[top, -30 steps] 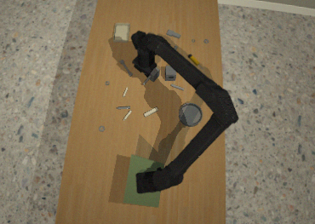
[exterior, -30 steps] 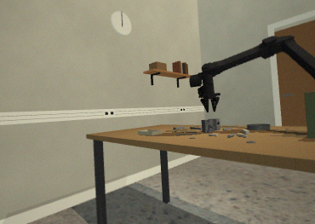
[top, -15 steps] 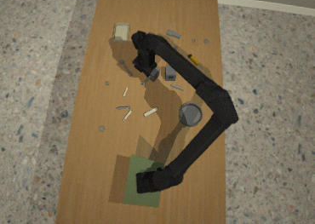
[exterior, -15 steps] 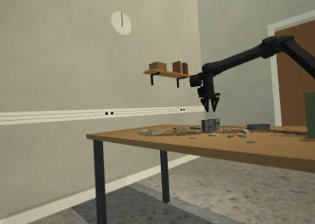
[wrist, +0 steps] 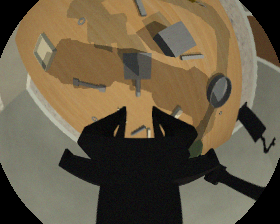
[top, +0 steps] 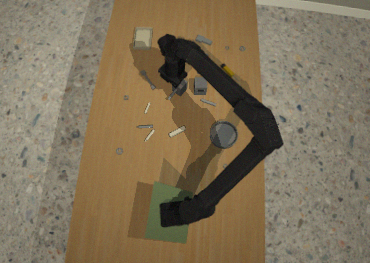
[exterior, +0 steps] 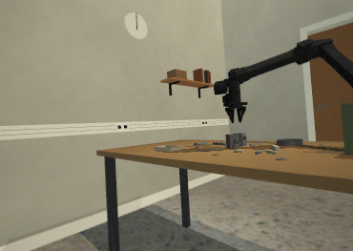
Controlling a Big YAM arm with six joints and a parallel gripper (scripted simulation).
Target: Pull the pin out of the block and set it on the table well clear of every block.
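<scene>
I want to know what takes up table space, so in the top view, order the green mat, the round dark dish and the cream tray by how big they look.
Largest to smallest:
1. Green mat, though the arm's base covers part.
2. Round dark dish.
3. Cream tray, only slightly smaller-looking than the dish.
</scene>
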